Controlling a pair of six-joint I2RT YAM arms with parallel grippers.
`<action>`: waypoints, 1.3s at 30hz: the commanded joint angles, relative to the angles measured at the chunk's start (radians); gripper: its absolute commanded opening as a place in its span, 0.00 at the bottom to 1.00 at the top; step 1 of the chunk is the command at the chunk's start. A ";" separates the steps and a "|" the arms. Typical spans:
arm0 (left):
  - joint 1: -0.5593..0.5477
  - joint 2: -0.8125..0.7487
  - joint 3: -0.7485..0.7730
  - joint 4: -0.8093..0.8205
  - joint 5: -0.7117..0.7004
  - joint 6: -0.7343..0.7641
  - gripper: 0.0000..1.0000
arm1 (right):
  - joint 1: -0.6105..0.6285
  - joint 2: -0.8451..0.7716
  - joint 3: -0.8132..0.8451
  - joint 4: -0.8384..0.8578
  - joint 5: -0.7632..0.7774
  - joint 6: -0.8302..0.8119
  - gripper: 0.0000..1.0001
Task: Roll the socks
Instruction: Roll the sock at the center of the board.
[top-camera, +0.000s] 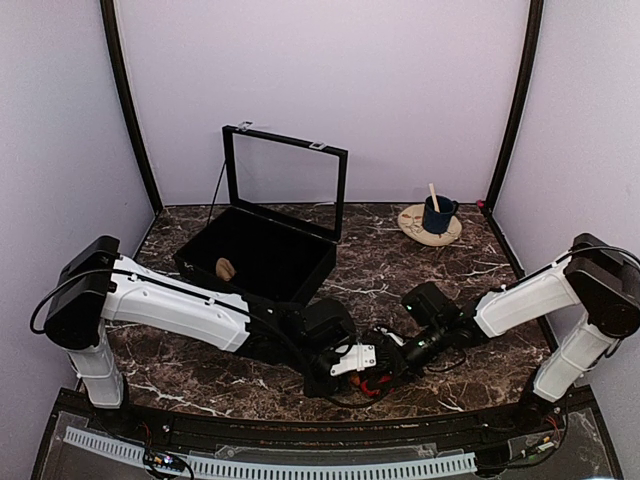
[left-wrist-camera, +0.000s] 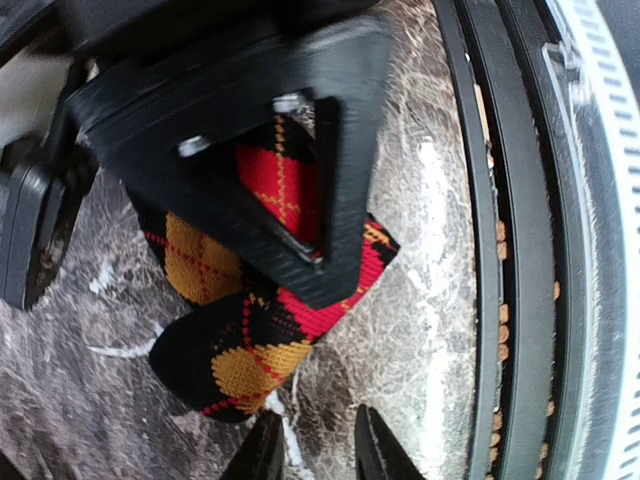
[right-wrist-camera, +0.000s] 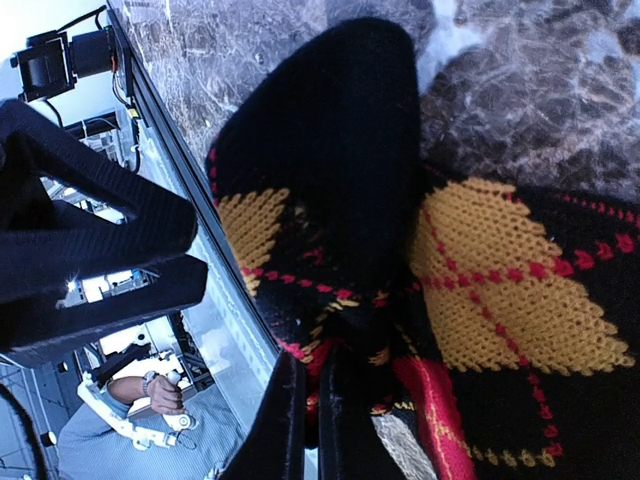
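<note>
Right gripper (right-wrist-camera: 312, 390) pinches the socks (right-wrist-camera: 500, 290), crowding the slightly parted, empty left gripper (left-wrist-camera: 318, 450); black box (top-camera: 290, 262) and mug (top-camera: 437, 215) stand behind.

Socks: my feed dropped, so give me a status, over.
Right fingers shut on the socks. Left fingers open, just off the socks' end. Black box open, well behind, not in the way.

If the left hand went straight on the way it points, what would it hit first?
The socks: their near end lies just ahead of the open left hand, and the right hand grips them right behind. Depth is unclear, so it might skim over the fabric.
</note>
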 joint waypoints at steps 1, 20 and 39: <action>-0.037 -0.008 0.017 0.019 -0.126 0.125 0.27 | -0.009 0.003 -0.001 -0.021 -0.025 -0.024 0.00; -0.075 0.076 0.026 0.131 -0.233 0.261 0.28 | -0.010 -0.004 0.012 -0.083 -0.052 -0.072 0.00; -0.090 0.122 0.060 0.158 -0.181 0.320 0.29 | -0.031 -0.011 0.039 -0.192 -0.078 -0.158 0.00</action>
